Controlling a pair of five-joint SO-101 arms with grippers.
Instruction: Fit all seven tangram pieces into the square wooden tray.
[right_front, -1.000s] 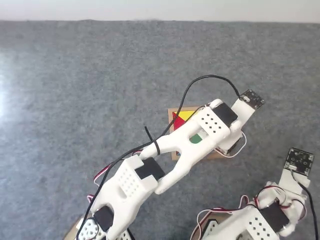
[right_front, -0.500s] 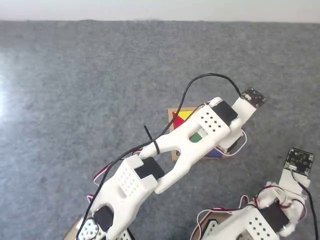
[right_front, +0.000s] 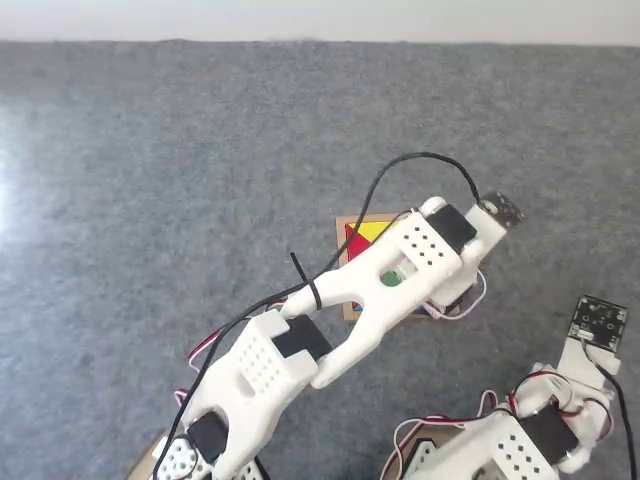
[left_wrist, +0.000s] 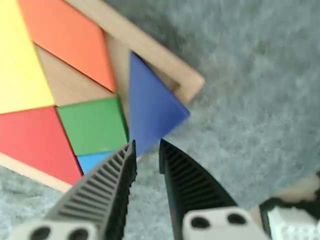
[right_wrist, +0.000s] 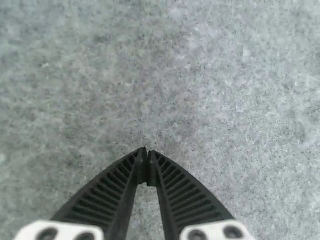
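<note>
Left gripper (left_wrist: 146, 147) slightly parted at blue triangle (left_wrist: 150, 107) corner, triangle overlapping tray (left_wrist: 165, 60) rim (right gripper (right_wrist: 146, 152) closed)

Soft, even light is spreading across the grey worktop (right_front: 150, 150) and is lying brighter along its left edge. The left arm (right_front: 400, 270) is throwing only a faint, diffuse shadow beneath itself.

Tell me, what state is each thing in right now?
square wooden tray: partly filled, bare wood gap showing.
dark blue triangle piece: unseated, lying over the tray's rim.
green square piece: flat in the tray.
left jaws: slightly open, holding the dark blue triangle's corner.
right jaws: shut, empty, over the grey carpet.
</note>
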